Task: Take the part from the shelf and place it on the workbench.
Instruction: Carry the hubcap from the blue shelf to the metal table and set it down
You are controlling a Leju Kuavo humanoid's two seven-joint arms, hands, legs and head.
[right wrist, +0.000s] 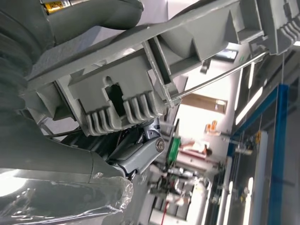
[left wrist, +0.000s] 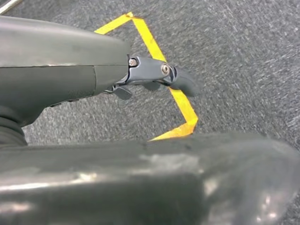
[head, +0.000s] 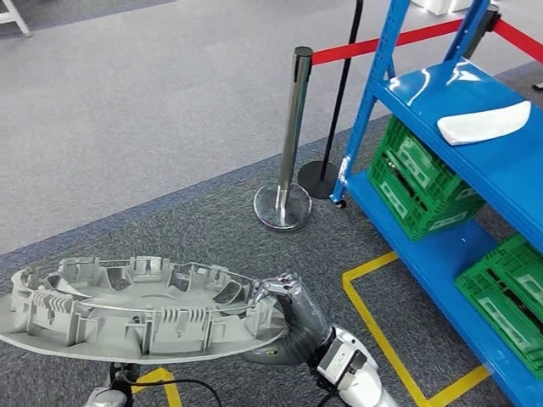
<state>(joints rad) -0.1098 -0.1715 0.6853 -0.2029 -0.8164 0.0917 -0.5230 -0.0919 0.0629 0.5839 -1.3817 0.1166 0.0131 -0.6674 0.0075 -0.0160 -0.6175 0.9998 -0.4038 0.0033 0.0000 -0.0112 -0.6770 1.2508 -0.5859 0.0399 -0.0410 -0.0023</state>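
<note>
A long grey plastic part (head: 141,309) with ribs and clips on its upper side hangs level over the carpet at the lower left of the head view. My right hand (head: 294,314) grips its right end, and its dark fingers (right wrist: 141,150) curl under the ribbed edge of the part (right wrist: 141,70). My left hand (left wrist: 148,75) is underneath the part (left wrist: 141,183), whose smooth underside runs along it. Where its fingers touch the part is hidden. The blue shelf (head: 486,161) stands to my right.
A white curved piece (head: 484,123) lies on the shelf's upper board, with green crates (head: 416,178) on the board below. A chrome post (head: 291,136) with a red belt (head: 377,42) stands ahead. Yellow tape (head: 384,331) marks the grey carpet beside the shelf.
</note>
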